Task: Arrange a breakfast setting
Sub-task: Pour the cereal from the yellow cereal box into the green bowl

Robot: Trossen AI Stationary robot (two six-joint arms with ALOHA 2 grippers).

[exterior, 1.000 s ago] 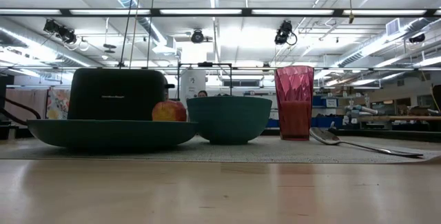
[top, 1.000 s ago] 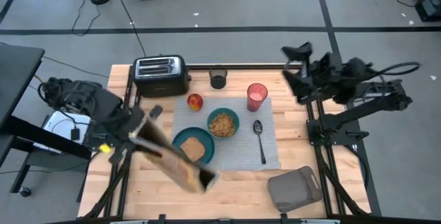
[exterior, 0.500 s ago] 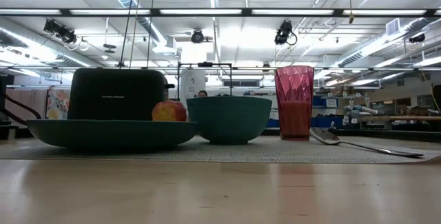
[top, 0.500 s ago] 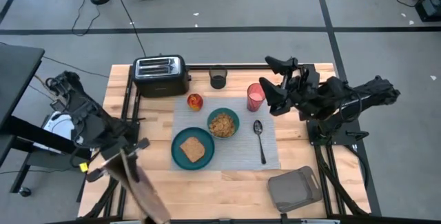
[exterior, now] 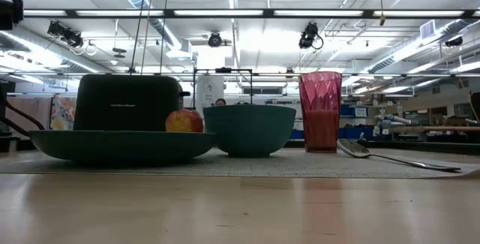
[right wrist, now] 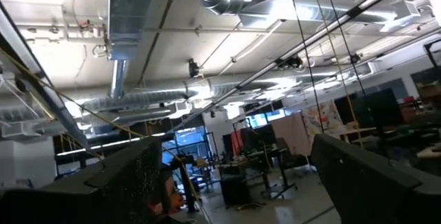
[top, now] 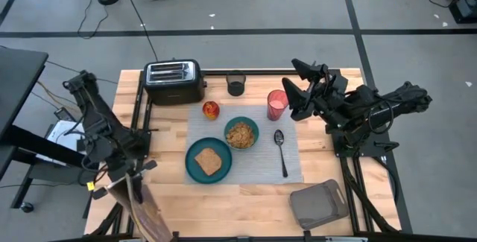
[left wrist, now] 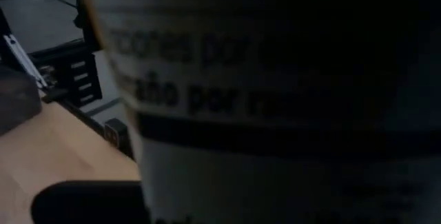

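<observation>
The grey placemat [top: 294,164] holds the teal plate [top: 191,164] with toast [top: 208,160], bowl [top: 250,123] of cereal [top: 240,133], apple [top: 211,109], spoon [top: 281,150] and pink cup [top: 277,105]. The toaster [top: 174,81] and a dark cup [top: 236,85] stand behind it, a grey tray [top: 319,203] at the front right corner. The right gripper [top: 295,91], fingers apart, is held high above the table. The left gripper [top: 128,186], at the table's front left edge, clamps a cereal box [top: 147,216].

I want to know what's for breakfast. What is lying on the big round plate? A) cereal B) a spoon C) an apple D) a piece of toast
D: from above, the piece of toast lies on the plate, while the apple and spoon lie on the mat and the cereal is in the bowl.
</observation>
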